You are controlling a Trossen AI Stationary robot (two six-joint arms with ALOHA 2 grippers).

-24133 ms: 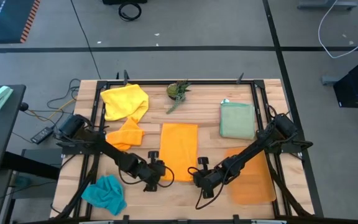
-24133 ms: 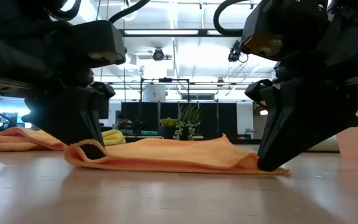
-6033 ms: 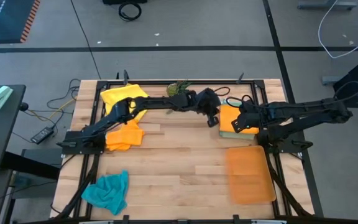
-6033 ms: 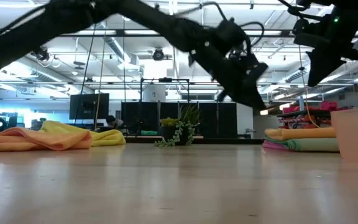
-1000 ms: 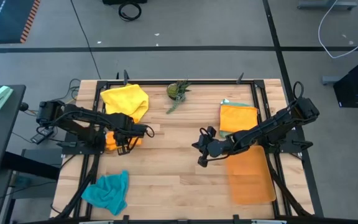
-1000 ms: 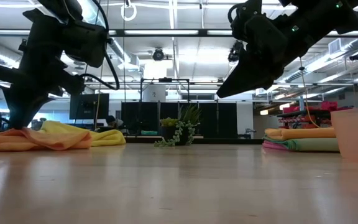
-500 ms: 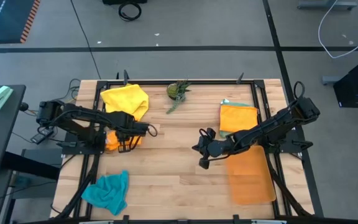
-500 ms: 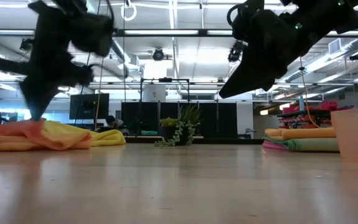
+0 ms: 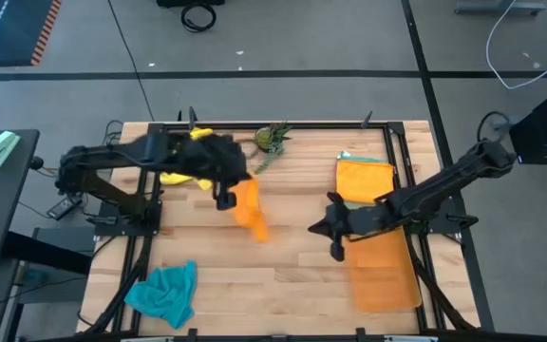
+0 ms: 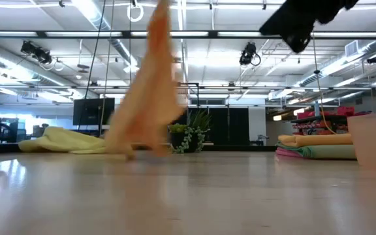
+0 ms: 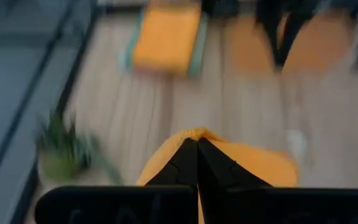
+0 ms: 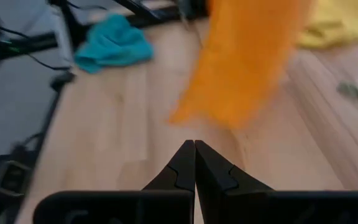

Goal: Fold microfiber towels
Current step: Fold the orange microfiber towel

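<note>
Left gripper (image 9: 224, 198): fingers pinching orange towel (image 9: 248, 211), lifted off table | right gripper (image 9: 336, 236): fingers pressed together, empty

My two arms are dark, slim jointed links; each gripper, left gripper (image 11: 197, 163) and right gripper (image 12: 194, 163), ends in matte black tapered fingers.

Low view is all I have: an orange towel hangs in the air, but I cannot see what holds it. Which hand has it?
Observer: The left hand is shut on the orange towel; its wrist view shows this.
Operator: And the right hand?
Observer: The right hand is shut on nothing, over bare wood near the table's middle.
Operator: Is any towel outside my view?
Observer: A teal towel lies crumpled at the table's lower left corner in the high view.
</note>
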